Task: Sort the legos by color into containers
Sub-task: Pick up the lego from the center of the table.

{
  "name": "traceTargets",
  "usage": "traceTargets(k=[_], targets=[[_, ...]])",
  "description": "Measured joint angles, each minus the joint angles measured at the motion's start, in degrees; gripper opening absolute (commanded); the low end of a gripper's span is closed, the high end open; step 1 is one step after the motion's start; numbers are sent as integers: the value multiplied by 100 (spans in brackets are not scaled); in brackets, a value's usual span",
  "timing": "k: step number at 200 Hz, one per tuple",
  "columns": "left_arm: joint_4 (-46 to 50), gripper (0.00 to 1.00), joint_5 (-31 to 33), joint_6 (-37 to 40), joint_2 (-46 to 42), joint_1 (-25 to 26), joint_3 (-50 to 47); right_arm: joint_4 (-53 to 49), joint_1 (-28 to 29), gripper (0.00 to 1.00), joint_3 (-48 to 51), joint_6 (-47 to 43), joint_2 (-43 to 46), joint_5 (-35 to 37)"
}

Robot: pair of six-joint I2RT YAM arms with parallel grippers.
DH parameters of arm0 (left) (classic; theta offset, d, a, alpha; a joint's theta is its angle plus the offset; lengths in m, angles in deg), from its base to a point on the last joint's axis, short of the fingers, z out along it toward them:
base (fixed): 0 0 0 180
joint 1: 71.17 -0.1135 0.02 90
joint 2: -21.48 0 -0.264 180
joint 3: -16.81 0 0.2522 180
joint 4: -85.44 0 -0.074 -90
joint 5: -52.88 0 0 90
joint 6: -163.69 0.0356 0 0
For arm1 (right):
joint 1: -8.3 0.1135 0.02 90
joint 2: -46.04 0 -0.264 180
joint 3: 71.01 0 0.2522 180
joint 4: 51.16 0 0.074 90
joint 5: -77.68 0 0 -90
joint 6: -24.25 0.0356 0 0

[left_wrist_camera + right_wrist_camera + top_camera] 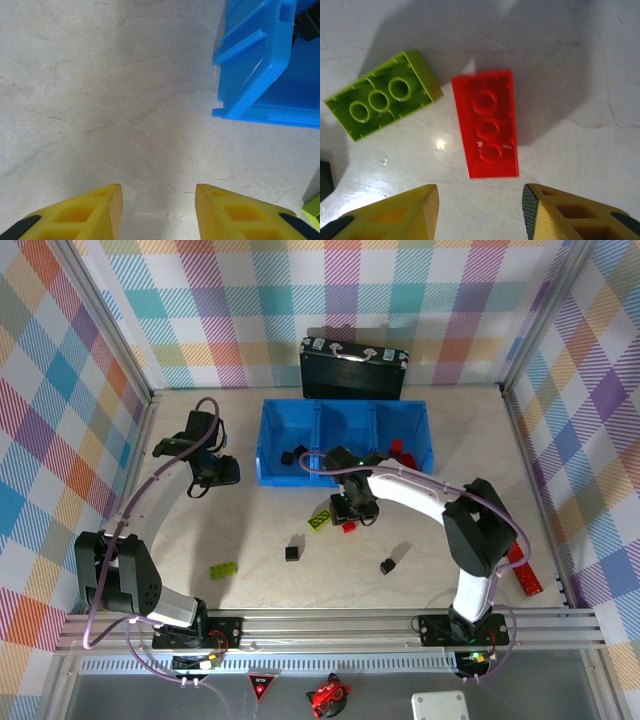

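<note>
Right gripper (480,202) hangs low over the table (580,60), yellow fingers parted with nothing between them: released, not grasping. Just above the gap in its wrist view lies a red brick (487,131), underside up and roughly in line with the opening. That looks like the pick it's squaring up for. A lime-green brick (382,95) sits angled at upper left of that frame, apart from the red one but close enough that a careless close could nudge it.

From overhead, this pair lies at centre frame, just below the front wall of the blue bin (290,478). Left gripper (159,202), centre left overhead, is also spread and empty over bare tabletop, with the bin's corner at upper right of its own view. I'd judge it's parked clear to leave the middle to its partner.

The bin shows a black piece in its left compartment and red ones in its right, so sorting looks under way. Loose below it are a black cube (292,553) at lower centre, another to its right, and a green brick (223,568) at lower left.

The surface is pale, marble-veined and glossy. Pastel plaid walls (60,360) stand all round, and a black case (353,368) sits behind the bin at top.
</note>
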Motion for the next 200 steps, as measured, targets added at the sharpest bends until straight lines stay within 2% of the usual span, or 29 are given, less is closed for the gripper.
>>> traceTargets(k=[34, 109, 200], targets=[[-79, 43, -22, 24, 0, -46, -35, -26, 9, 50, -367, -90, -372, 127], [-94, 43, -37, 44, 0, -131, -37, -70, 15, 55, -450, -192, -638, 280], [-94, 43, -37, 46, 0, -133, -37, -63, 26, 50, -470, -192, -927, 275]])
